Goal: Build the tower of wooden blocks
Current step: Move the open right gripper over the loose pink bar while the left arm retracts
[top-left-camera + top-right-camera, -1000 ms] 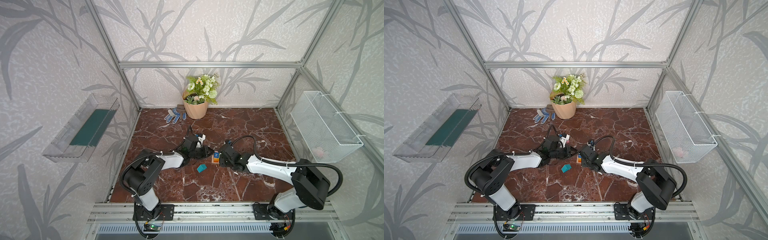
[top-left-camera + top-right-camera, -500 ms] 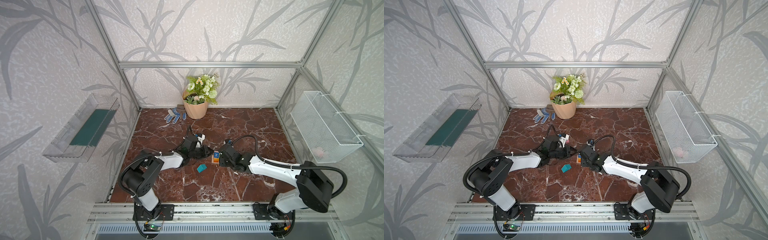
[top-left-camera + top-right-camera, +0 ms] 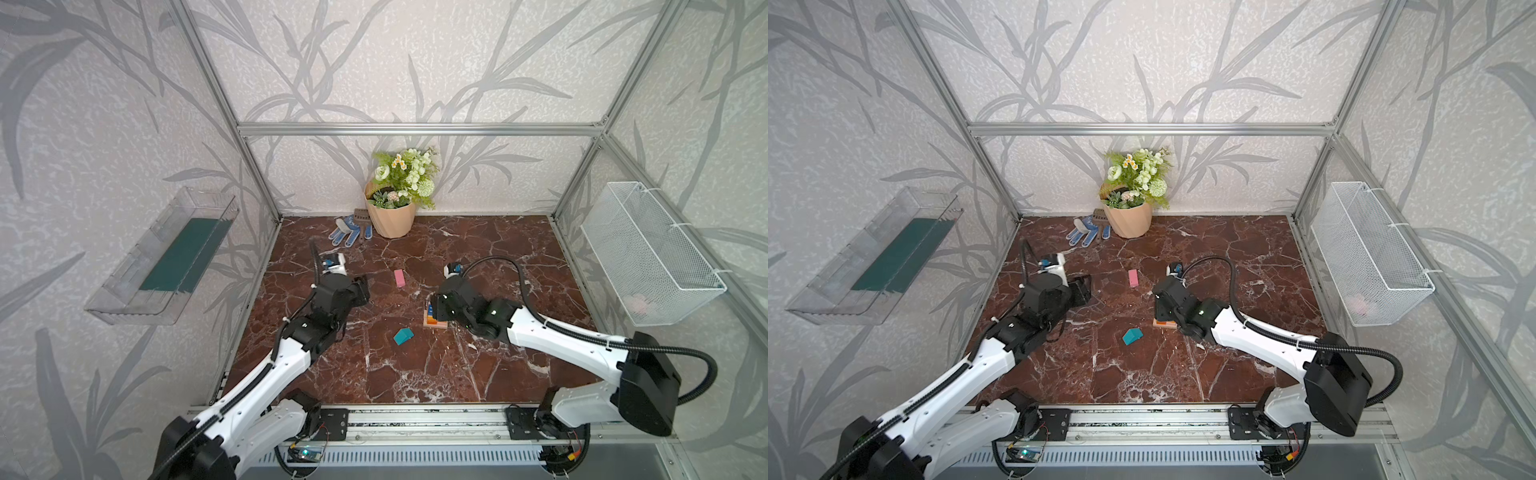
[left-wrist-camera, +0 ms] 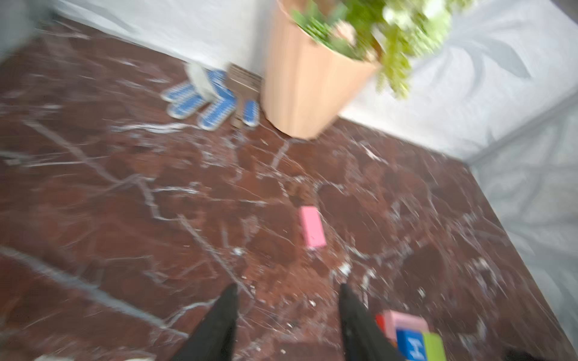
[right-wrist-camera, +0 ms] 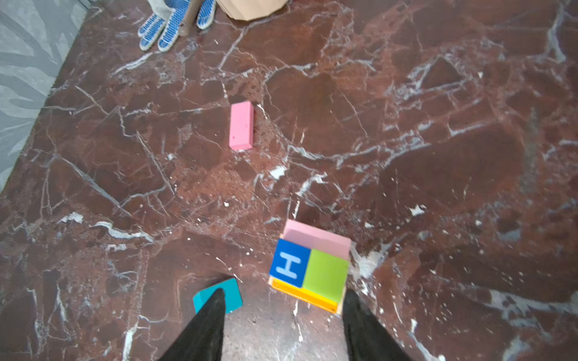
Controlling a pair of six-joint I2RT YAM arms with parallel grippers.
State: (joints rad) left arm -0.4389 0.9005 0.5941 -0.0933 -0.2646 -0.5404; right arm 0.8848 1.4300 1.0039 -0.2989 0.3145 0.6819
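While spread wide, right hand point(image 5: 283, 291) just short of tower point(image 5: 325, 268)

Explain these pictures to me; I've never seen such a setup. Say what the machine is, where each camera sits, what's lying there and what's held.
These are two robot arms fixed at the front of a marble table, each ending in a two-fingered gripper. The two wide pictures come from two cameras overhead, looking down on everything. The other two come from cameras on the arms' wrists, looking out past the black fingers. On the table stands a small tower of blocks, with a blue H cube and a green cube on top. A pink block and a teal piece lie loose. At the back are a flowerpot and gloves. The left gripper and right gripper both have jaws apart and hold nothing.
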